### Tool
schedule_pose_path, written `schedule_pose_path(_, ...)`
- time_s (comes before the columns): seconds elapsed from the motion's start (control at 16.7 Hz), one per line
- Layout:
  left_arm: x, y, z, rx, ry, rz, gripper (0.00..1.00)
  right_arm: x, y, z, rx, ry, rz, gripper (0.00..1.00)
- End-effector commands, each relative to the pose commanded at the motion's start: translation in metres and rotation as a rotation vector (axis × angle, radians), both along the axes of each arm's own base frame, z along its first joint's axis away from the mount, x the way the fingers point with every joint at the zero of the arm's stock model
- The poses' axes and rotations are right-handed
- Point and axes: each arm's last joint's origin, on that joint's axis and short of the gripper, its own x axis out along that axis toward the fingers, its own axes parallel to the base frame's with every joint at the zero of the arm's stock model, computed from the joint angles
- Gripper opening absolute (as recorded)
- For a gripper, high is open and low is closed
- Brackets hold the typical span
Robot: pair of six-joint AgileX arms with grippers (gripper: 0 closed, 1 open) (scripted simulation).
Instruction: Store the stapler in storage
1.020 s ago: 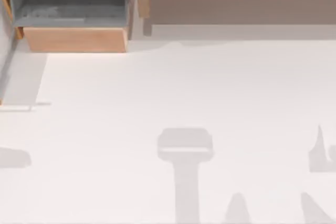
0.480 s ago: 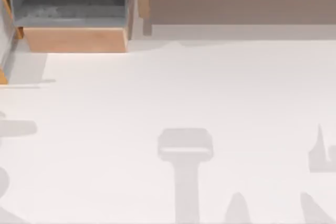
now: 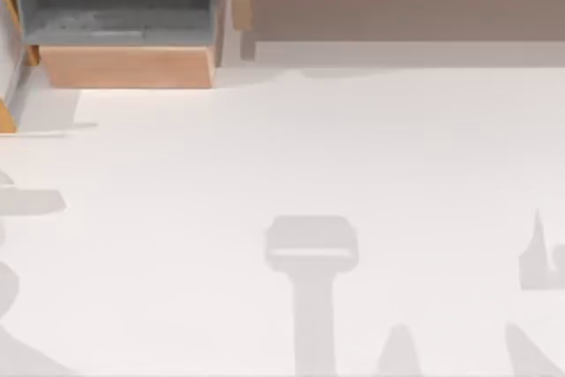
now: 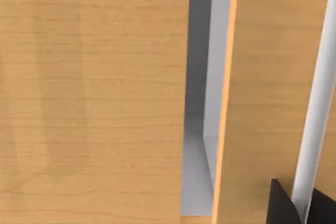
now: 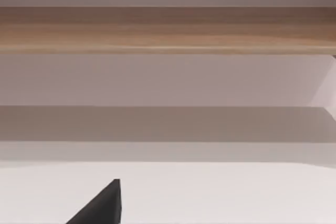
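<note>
Of my left pincer (image 4: pixel 282 209) I see just a dark corner, pressed up close to pale wooden panels (image 4: pixel 94 98), with a slim white bar (image 4: pixel 316 103) running right beside it; I cannot tell whether it is clenched or released. Between two of those panels a narrow gap (image 4: pixel 197 171) opens onto a grey-white inside. My right pincer (image 5: pixel 102 205) hangs low over the white bench (image 3: pixel 309 147), a dark wedge of it facing a long wooden shelf unit (image 5: pixel 168 30) at the far edge, and here too I cannot tell if it is clenched or released. From above, an open cabinet (image 3: pixel 128 66) with a wooden front and a grey inside sits at the bench's far left corner, and the shelf unit stretches along the far edge to its right. Grey arm shadows lie across the near half of the bench. I cannot tell where the stapler lies.
</note>
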Motion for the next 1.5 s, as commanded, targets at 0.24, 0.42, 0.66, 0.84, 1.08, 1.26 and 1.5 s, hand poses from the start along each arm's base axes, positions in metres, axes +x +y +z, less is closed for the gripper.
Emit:
schedule_pose_path(0.24,0.036,0.002,0.003,0.011,-0.014,0.004,0.00,0.000,0.000,0.000,0.000,0.000,0.000,1.00)
schedule_pose_path(0.42,0.052,-0.001,0.003,0.004,-0.009,0.003,0.00,0.000,0.000,0.000,0.000,0.000,0.000,1.00)
schedule_pose_path(0.66,0.051,0.001,0.002,0.000,-0.003,0.008,0.00,0.000,0.000,0.000,0.000,0.000,0.000,1.00)
schedule_pose_path(0.84,0.067,0.001,-0.004,-0.006,0.015,0.010,0.00,0.000,0.000,0.000,0.000,0.000,0.000,1.00)
schedule_pose_path(1.08,0.102,0.004,0.008,0.014,-0.027,0.009,0.00,0.000,0.000,0.000,0.000,0.000,0.000,1.00)
schedule_pose_path(1.26,0.114,0.000,0.003,0.001,-0.006,0.008,0.00,0.000,0.000,0.000,0.000,0.000,0.000,1.00)
schedule_pose_path(1.5,0.114,0.000,0.003,0.001,-0.006,0.008,0.08,0.000,0.000,0.000,0.000,0.000,0.000,1.00)
